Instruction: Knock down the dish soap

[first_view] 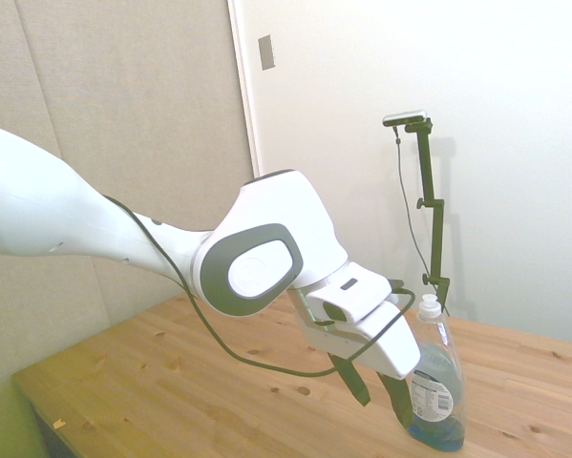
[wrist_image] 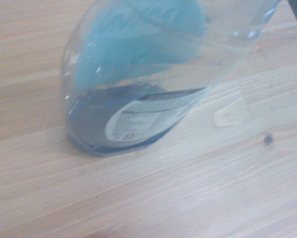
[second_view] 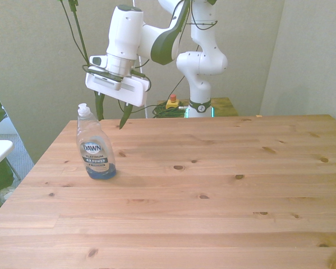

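Dish soap [second_view: 95,151] upright (untoppled) just beside claw [second_view: 113,110]

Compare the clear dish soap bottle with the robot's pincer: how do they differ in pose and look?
The clear plastic dish soap bottle with blue liquid stands upright on the wooden table; the white pincer hangs tilted beside it. The bottle is see-through, the pincer opaque with dark fingers. Both sit near the front view's left.

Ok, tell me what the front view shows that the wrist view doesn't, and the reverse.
Only the front view shows the whole upright dish soap with its white cap, the open gripper behind it, and the table's full spread. Only the wrist view shows the bottle's back label and the blue liquid pooled low from close up. Both show the bottle standing on the wood.
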### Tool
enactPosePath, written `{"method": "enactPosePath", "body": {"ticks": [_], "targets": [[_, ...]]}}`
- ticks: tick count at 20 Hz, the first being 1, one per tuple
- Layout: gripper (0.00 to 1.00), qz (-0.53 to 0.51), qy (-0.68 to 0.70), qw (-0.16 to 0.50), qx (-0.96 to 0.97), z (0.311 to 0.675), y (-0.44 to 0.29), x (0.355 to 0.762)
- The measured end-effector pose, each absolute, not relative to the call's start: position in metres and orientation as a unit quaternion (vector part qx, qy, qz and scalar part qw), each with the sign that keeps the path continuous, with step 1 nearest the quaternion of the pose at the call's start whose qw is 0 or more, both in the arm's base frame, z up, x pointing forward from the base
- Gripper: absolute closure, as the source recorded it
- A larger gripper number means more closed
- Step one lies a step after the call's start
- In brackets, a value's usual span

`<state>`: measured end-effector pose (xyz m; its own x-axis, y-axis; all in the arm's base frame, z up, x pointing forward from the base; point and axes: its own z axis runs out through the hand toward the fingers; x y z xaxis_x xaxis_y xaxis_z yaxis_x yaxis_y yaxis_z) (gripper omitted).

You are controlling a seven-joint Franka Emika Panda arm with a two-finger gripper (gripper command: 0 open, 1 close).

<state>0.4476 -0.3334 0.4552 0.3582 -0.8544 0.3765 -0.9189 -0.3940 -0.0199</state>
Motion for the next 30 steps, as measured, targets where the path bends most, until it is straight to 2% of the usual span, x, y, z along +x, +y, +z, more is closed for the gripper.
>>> {"method": "enactPosePath", "body": {"ticks": [7,17,30], "targets": [[1.0,0.177,-0.546,0.105,0.812,0.445,-0.354,0.46],[1.0,0.208,-0.541,0.104,0.808,0.466,-0.344,0.5],[1.0,0.28,-0.578,0.089,0.762,0.472,-0.341,0.608]]}}
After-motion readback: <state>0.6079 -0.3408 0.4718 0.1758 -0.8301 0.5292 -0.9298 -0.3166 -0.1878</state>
